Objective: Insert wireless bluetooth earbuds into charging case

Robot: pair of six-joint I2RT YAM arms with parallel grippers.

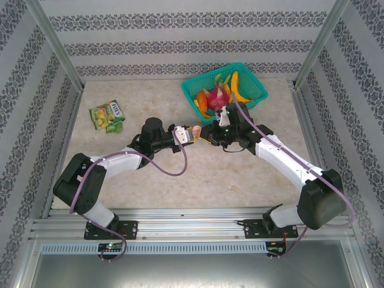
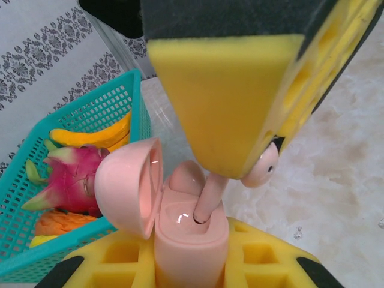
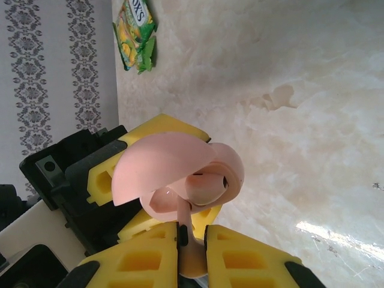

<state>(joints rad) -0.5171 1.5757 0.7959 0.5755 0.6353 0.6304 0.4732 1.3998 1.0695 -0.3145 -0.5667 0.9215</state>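
**Ana:** What was the broad layout?

**Ben:** The marbled table [image 1: 198, 180] carried both arms. The left arm [image 1: 114, 163] reached in from the left and the right arm [image 1: 282, 157] from the right, and they met near the middle.

**Ana:** And around them?

**Ben:** A teal basket [image 1: 211, 75] with a dragon fruit [image 2: 72, 174] and other fruit stood at the far side, just behind the right wrist. A green snack packet [image 1: 107, 115] lay well apart, far left.

**Ana:** The grippers?

**Ben:** The left gripper [image 2: 192, 267] was clamped on the lower body of the pink charging case [image 2: 192, 234], whose hinged lid [image 2: 129, 186] stood swung open on the basket side. The right gripper [image 3: 192, 243] had its jaws narrow, pinching a pale pink earbud [image 2: 262, 165] between yellow pads.

**Ana:** Where exactly was that earbud?

**Ben:** Over the open case, with its stem [image 2: 210, 195] angled down and its tip inside one socket. The head sat outside, at the fingertips. The neighbouring socket already held a bud.
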